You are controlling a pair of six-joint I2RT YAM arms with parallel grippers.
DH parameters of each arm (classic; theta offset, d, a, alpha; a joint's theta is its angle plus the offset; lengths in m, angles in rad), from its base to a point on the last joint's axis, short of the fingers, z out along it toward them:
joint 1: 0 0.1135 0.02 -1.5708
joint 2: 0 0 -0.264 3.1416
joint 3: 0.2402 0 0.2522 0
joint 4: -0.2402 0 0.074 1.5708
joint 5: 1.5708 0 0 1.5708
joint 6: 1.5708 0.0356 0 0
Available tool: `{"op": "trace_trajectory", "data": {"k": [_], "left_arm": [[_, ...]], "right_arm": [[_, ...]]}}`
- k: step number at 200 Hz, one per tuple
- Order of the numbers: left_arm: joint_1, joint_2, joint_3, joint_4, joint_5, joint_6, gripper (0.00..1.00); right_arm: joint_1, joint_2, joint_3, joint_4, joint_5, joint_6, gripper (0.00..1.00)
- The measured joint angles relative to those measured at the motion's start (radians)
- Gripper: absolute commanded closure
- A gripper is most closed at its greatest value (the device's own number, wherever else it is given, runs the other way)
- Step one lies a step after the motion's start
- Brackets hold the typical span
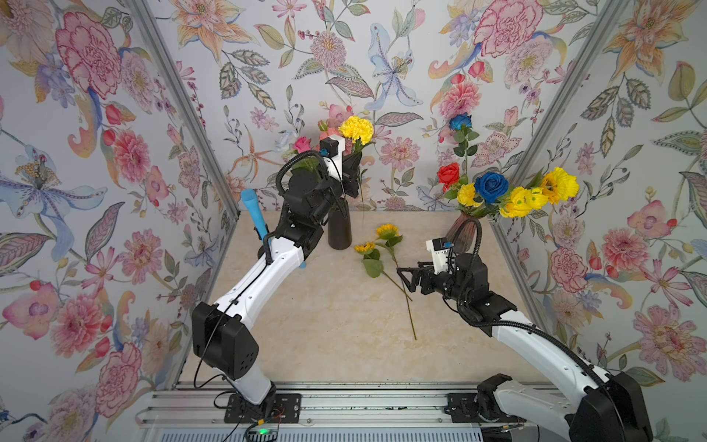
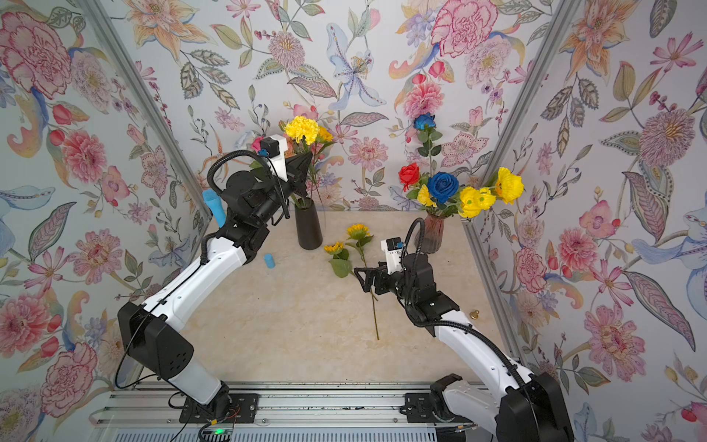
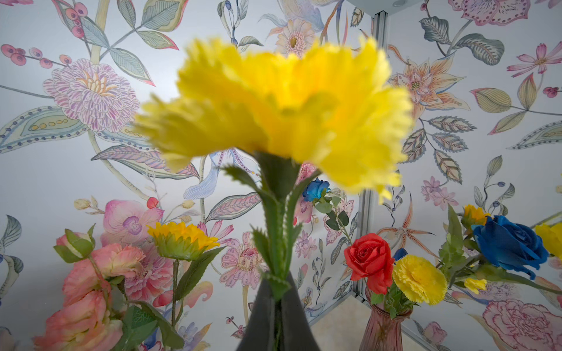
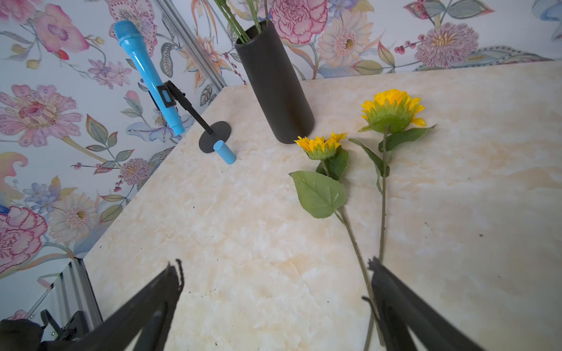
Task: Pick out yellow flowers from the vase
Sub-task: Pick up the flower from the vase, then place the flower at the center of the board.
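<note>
My left gripper (image 1: 352, 168) (image 2: 302, 168) (image 3: 278, 288) is shut on the green stem of a ruffled yellow flower (image 1: 356, 129) (image 2: 302, 129) (image 3: 279, 109). It holds the flower high above the black vase (image 1: 339, 233) (image 2: 308, 225) (image 4: 273, 85). I cannot tell whether the stem's end is still inside the vase. A yellow sunflower (image 3: 182, 237) stands in that vase among pink roses (image 3: 100, 273). Two sunflowers (image 1: 387, 230) (image 2: 334, 248) (image 4: 392, 109) lie on the table. My right gripper (image 1: 405, 277) (image 2: 361, 277) (image 4: 275, 267) hangs open beside their stems. More yellow flowers (image 1: 516, 203) (image 2: 472, 201) (image 3: 419, 279) fill the pink glass vase (image 1: 465, 229) (image 2: 434, 233) (image 3: 383, 328).
Blue roses (image 1: 491, 186) and a red rose (image 1: 448, 174) share the pink vase. A blue microphone on a stand (image 1: 252, 214) (image 4: 146, 76) and a small blue cylinder (image 2: 269, 260) (image 4: 225, 155) sit at the back left. A small brass knob (image 2: 474, 314) lies by the right wall.
</note>
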Motion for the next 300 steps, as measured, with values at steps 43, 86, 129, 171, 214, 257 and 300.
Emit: {"op": "trace_trajectory", "data": {"k": [43, 86, 129, 171, 214, 257, 300], "left_arm": [[-0.013, -0.061, -0.108, -0.027, 0.019, -0.031, 1.0], [-0.022, -0.179, -0.414, 0.048, 0.068, -0.166, 1.0], [-0.06, -0.217, -0.669, 0.161, 0.08, -0.299, 1.0], [-0.079, -0.259, -0.779, 0.27, 0.078, -0.396, 1.0], [-0.106, -0.278, -0.822, 0.343, 0.07, -0.462, 1.0], [-0.157, -0.278, -0.84, 0.351, 0.048, -0.494, 1.0], [-0.186, -0.278, -0.854, 0.36, 0.024, -0.516, 1.0]], "right_arm": [[0.043, -0.084, -0.04, 0.045, 0.004, -0.03, 0.0], [0.073, -0.119, -0.069, 0.106, 0.005, -0.048, 0.0], [0.16, -0.058, -0.072, 0.16, 0.004, -0.081, 0.0], [0.216, 0.016, -0.078, 0.208, 0.0, -0.092, 0.03], [0.232, 0.077, -0.081, 0.253, -0.001, -0.089, 0.14], [0.232, 0.109, -0.082, 0.288, 0.0, -0.082, 0.28], [0.232, 0.114, -0.082, 0.3, 0.0, -0.079, 0.46]]}}
